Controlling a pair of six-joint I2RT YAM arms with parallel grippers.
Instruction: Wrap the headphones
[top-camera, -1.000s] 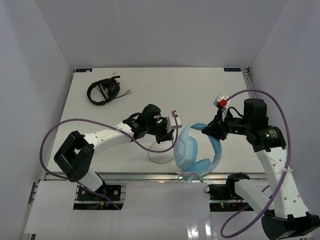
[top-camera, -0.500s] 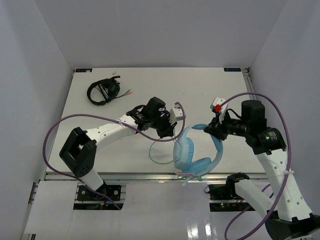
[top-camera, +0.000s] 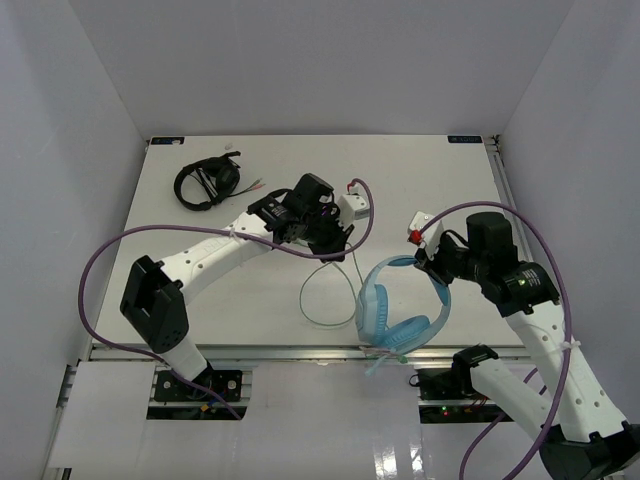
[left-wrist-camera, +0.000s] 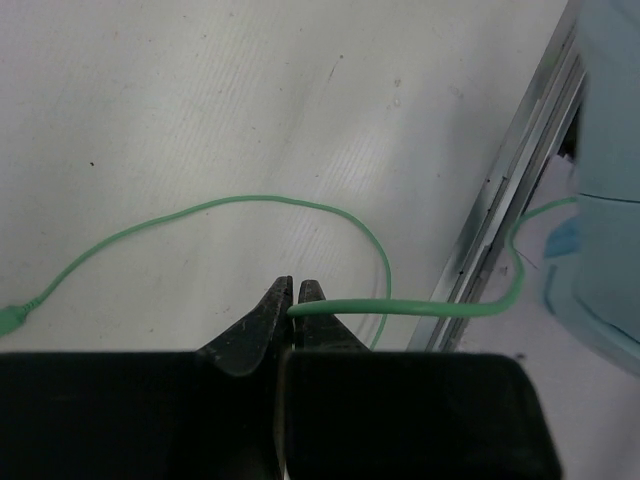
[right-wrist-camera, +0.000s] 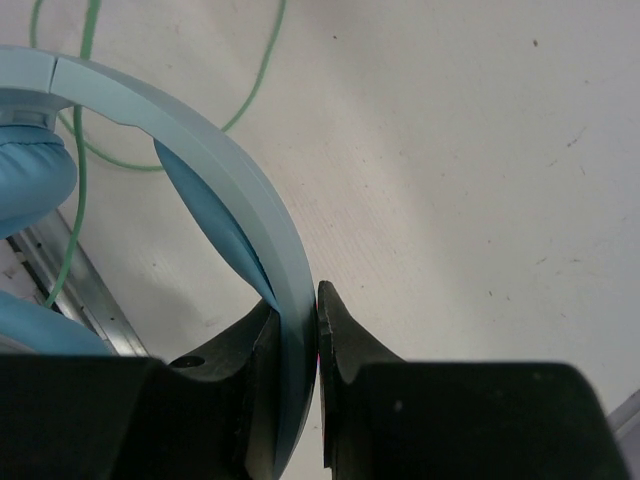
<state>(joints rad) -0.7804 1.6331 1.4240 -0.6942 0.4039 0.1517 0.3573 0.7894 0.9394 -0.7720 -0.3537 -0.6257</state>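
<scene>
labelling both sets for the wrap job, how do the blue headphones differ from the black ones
The headphones are light blue, the black headphones black. The blue pair is at the near edge of the table, the black pair near its far left corner. The right gripper is shut on the blue headband and the left gripper pinches its green cable; nothing touches the black pair. Both have a headband.

Bright, even, diffuse light bounces off the white walls (top-camera: 300, 70), leaving only faint soft shadows on the table (top-camera: 420, 190) and patchy glare on the glossy panel (top-camera: 330, 420) in front, while the wrist views keep the table sharp but blur the headphones (left-wrist-camera: 610, 180) close to the lens.
</scene>
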